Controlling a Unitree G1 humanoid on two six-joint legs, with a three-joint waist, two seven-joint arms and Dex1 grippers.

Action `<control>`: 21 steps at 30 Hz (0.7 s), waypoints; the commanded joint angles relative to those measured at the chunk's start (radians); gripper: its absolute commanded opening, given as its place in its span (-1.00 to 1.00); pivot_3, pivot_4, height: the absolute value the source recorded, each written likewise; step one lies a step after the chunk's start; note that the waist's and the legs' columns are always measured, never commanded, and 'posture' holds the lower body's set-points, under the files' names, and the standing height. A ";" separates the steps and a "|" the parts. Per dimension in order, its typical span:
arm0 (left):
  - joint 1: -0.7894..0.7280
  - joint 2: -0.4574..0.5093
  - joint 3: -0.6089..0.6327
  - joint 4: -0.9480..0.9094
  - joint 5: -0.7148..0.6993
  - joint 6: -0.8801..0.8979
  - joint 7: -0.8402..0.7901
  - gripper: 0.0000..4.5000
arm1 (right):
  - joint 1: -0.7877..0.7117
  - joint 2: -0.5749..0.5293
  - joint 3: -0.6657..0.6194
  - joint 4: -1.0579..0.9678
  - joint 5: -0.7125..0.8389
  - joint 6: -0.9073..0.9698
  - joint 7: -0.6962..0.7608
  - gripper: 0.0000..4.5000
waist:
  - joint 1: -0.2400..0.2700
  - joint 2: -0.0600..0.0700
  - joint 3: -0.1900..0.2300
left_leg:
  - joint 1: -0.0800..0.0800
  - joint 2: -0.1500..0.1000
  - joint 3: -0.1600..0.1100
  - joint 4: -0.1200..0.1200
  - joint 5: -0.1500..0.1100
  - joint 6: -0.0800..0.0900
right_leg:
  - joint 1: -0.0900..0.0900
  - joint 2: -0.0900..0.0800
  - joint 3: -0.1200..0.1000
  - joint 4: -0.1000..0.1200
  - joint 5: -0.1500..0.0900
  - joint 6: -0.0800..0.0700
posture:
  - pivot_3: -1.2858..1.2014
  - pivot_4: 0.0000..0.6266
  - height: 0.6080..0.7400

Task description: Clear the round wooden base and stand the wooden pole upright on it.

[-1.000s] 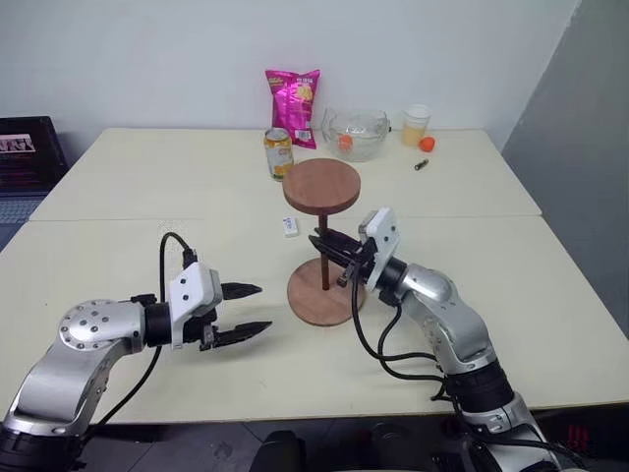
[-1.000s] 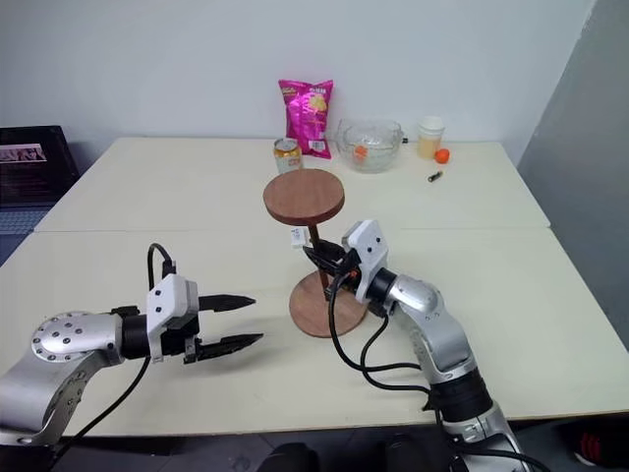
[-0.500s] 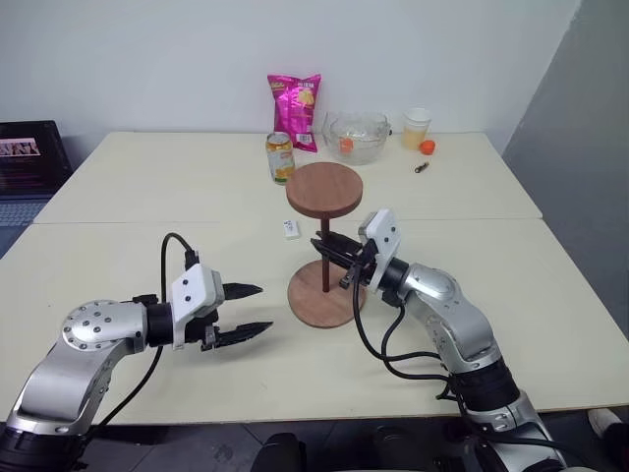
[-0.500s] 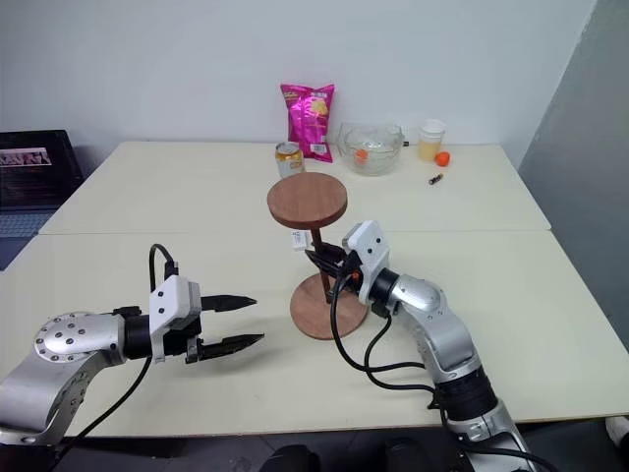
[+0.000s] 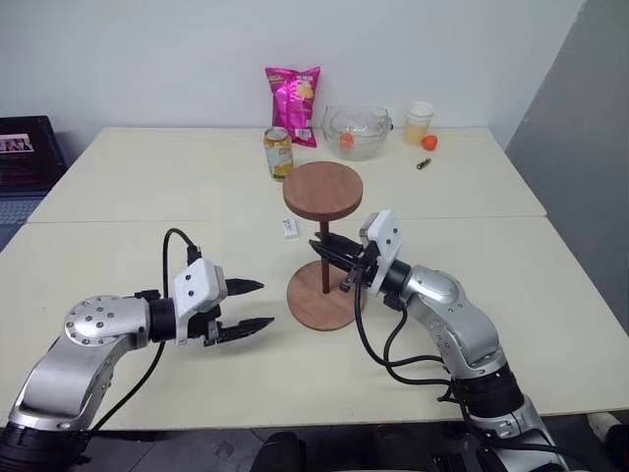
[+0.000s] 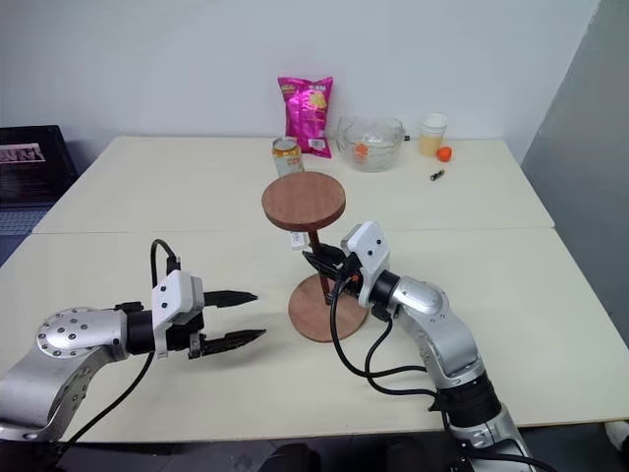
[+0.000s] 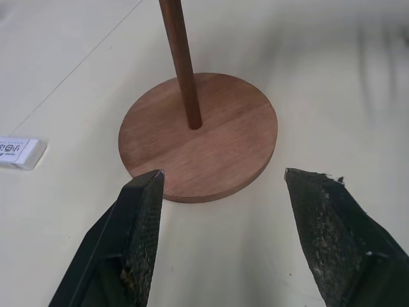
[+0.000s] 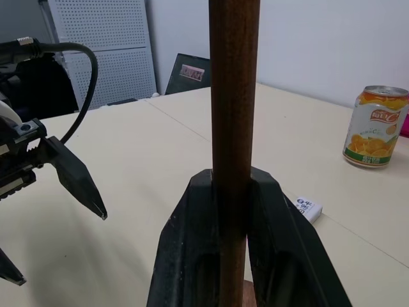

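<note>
The round wooden base (image 5: 313,307) lies flat on the table in front of me. The wooden pole (image 5: 324,267) stands upright at its centre, with its own reddish-brown disc (image 5: 322,190) at the top. My right gripper (image 5: 331,252) is shut on the rod at mid-height, coming in from the right; in the right wrist view the rod (image 8: 234,96) runs straight up between its fingers (image 8: 192,256). My left gripper (image 5: 263,304) hovers open just left of the base, with nothing between its fingers (image 7: 137,236). The base (image 7: 223,147) lies just beyond them.
A white eraser (image 5: 290,228) lies behind the base. At the table's far edge stand an orange drink can (image 5: 278,153), a pink chip bag (image 5: 293,93), a glass bowl (image 5: 359,133), a cup (image 5: 419,123), an orange cap (image 5: 429,143) and a small dark item (image 5: 423,164).
The head views have shifted slightly. Both grippers and the pole keep their places.
</note>
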 commanded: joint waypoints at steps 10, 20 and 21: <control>-0.020 0.001 -0.005 -0.045 -0.002 0.007 0.010 0.39 | 0.071 -0.022 0.029 0.009 0.009 0.041 0.034 0.22 | -0.003 -0.001 0.023 | -0.030 0.001 -0.001 0.013 0.002 -0.001 | -0.020 0.002 -0.001 0.004 0.006 0.000 | 0.03 -0.52 1.00; -0.032 -0.003 0.010 -0.043 -0.028 0.014 0.011 0.39 | 0.085 -0.118 -0.017 -0.052 0.016 0.036 0.091 0.96 | -0.002 -0.001 0.027 | -0.031 -0.001 -0.003 0.015 0.001 -0.001 | -0.020 0.001 -0.002 0.002 0.007 0.003 | 0.03 -0.52 1.00; -0.037 -0.005 0.014 -0.043 -0.036 0.017 0.012 0.39 | 0.083 -0.134 -0.024 -0.056 0.018 0.037 0.101 0.96 | -0.001 -0.001 0.027 | -0.031 -0.001 -0.003 0.015 0.001 -0.001 | -0.019 0.001 -0.001 0.002 0.007 0.003 | 0.03 -0.52 1.00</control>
